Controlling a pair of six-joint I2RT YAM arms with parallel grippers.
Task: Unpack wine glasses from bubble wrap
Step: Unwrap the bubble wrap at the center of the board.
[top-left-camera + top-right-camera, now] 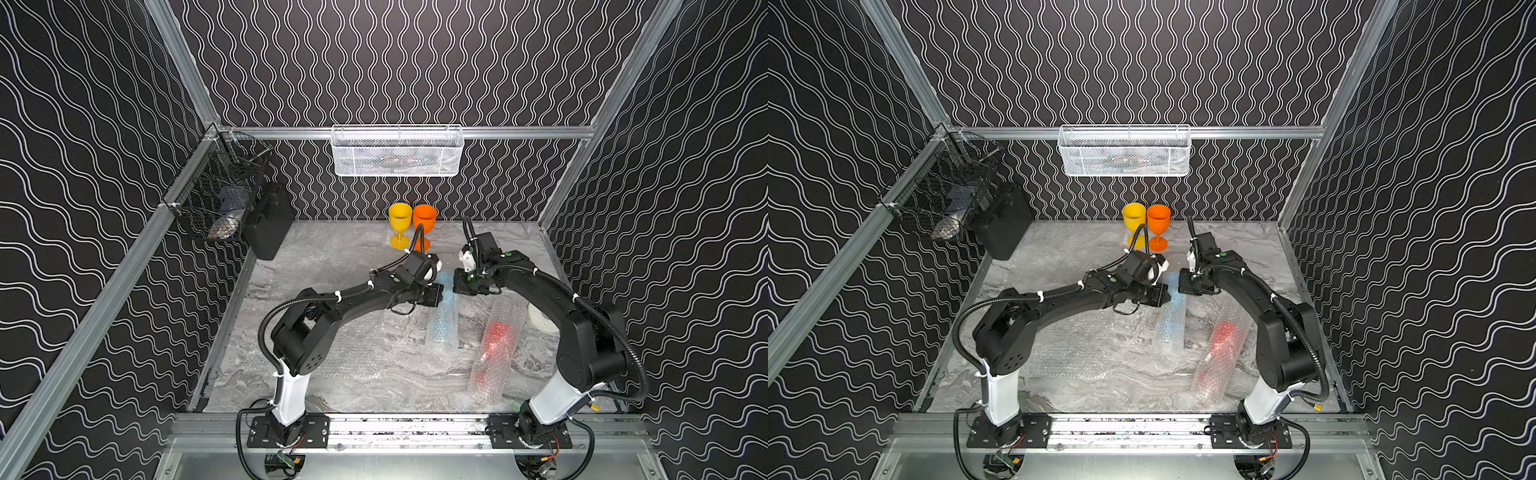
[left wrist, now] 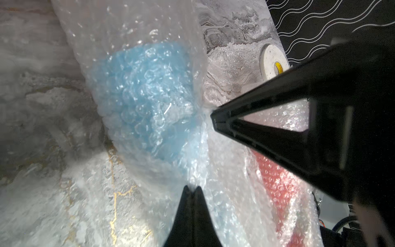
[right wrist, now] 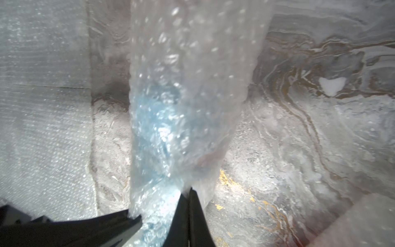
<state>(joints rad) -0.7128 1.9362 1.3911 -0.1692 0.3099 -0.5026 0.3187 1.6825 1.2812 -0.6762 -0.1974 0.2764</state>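
While pinching one tube from opp. sides: L gripper (image 2: 192, 189) & R gripper (image 3: 189, 192) tip to tip over mid-table, nearly facing each other.
L arm: base on front rail, white link rising, elbow bent high, forearm stretched inward & away toward table centre.
L gripper fingers: clenched together on film edge of blue bubble wrap tube (image 1: 444, 328); thin wrap caught at tips.
R arm: base at opp. end of front rail, shoulder hunched, forearm arced inward, wrist turned toward L arm.
R gripper fingers: pressed tight, grasping same tube's film just beside L tips.
Blue bubble wrap tube: far end raised at grippers, near end seems down on marble table (image 1: 291, 299), slanted between.
Light blue goblet (image 2: 145, 96): inside that tube, away from pinch pts, outline blurred by bubbles.
Red bubble wrap tube (image 1: 486, 374): lying on table by R arm, near blue one, untouched; red goblet (image 1: 498, 334) showing through.
Yellow goblet (image 1: 400, 216) & orange goblet (image 1: 424, 218): unwrapped, upright, side by side at far table edge.
Flat bubble wrap sheets: one near L arm base (image 1: 340, 368), one at far L side (image 1: 332, 245).
Tape roll (image 2: 272, 64): on table by R arm.
Storage: white mesh basket (image 1: 397, 151) on back rail; black wire basket (image 1: 216, 187) on L rail; black case (image 1: 268, 224) beneath it, in corner.
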